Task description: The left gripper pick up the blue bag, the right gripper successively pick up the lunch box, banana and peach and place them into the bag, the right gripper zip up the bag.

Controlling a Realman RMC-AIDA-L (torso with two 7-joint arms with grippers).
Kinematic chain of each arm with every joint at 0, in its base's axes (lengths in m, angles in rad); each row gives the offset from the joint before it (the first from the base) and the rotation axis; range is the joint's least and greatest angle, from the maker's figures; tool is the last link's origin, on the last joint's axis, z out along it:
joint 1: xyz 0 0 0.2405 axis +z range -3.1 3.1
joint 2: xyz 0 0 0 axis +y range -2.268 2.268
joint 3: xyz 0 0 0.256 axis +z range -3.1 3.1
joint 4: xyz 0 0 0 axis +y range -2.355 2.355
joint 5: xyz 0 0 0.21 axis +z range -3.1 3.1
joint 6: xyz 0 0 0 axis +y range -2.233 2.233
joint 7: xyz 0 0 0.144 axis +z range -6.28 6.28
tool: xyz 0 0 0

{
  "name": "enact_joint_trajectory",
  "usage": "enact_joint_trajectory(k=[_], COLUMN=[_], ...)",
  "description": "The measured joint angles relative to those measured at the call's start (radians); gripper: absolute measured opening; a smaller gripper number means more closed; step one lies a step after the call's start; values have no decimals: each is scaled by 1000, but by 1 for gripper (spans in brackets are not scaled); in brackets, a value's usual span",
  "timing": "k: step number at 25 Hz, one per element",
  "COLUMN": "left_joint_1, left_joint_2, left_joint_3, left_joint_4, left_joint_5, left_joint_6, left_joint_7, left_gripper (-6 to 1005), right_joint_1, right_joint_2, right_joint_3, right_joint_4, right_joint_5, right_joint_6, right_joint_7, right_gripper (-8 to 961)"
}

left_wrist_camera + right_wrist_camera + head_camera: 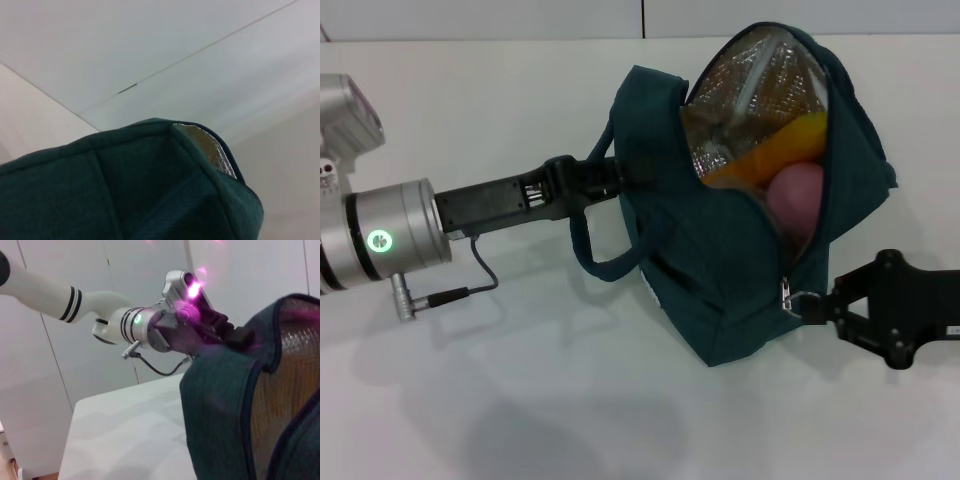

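1. the blue bag sits tipped on the white table, its mouth gaping toward about 1 o'clock in the head view, foil lining showing

2. the left gripper comes in from 9 o'clock and is clamped on the bag's upper rim beside the strap handle, holding that side up; from the right wrist view the same claw sits on top of the fabric edge

3. inside the opening the banana lies across and the peach rests just below it, at about 5 o'clock from the banana; the lunch box cannot be made out for certain, so by my reading all the packing is done and only zipping remains

4. the right gripper reaches in from 3 o'clock and is pinched on the zipper pull at the low end of the opening, near the bag's bottom corner

5. the relation that matters: the zip track runs from that pull up along the open edge toward 12 to 1 o'clock, its long axis nearly upright in the head view, so the pull likely has to travel up and away from the right gripper's wrist while the left gripper keeps the fabric taut

6. risk, as i judge it: the peach bulges near the track and could catch the slider
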Motion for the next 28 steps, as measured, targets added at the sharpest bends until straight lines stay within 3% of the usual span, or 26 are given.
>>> enact_joint_trajectory(k=[3, 8, 11, 16, 22, 28], left_joint_1=[-1, -1, -4, 9, 21, 52], left_joint_2=[0, 0, 0, -1, 0, 3], left_joint_3=[0, 2, 0, 0, 0, -1], left_joint_4=[-12, -21, -37, -38, -36, -33], left_joint_5=[-1, -2, -25, -70, -100, -137], left_joint_6=[-2, -4, -6, -6, -4, -5], left_joint_7=[50, 107, 162, 259, 337, 371], left_gripper=[67, 229, 454, 686, 872, 885], right_joint_1=[-12, -16, -20, -21, -2, 59], right_joint_2=[0, 0, 0, 0, 2, -2], right_joint_3=[7, 10, 11, 11, 5, 0], right_joint_4=[-38, -59, -80, -104, -184, -195], right_joint_5=[0, 42, 63, 130, 201, 205], right_joint_6=[-25, -45, -58, -72, -60, -45], right_joint_7=[3, 6, 7, 10, 89, 157], right_gripper=[16, 17, 17, 18, 19, 20])
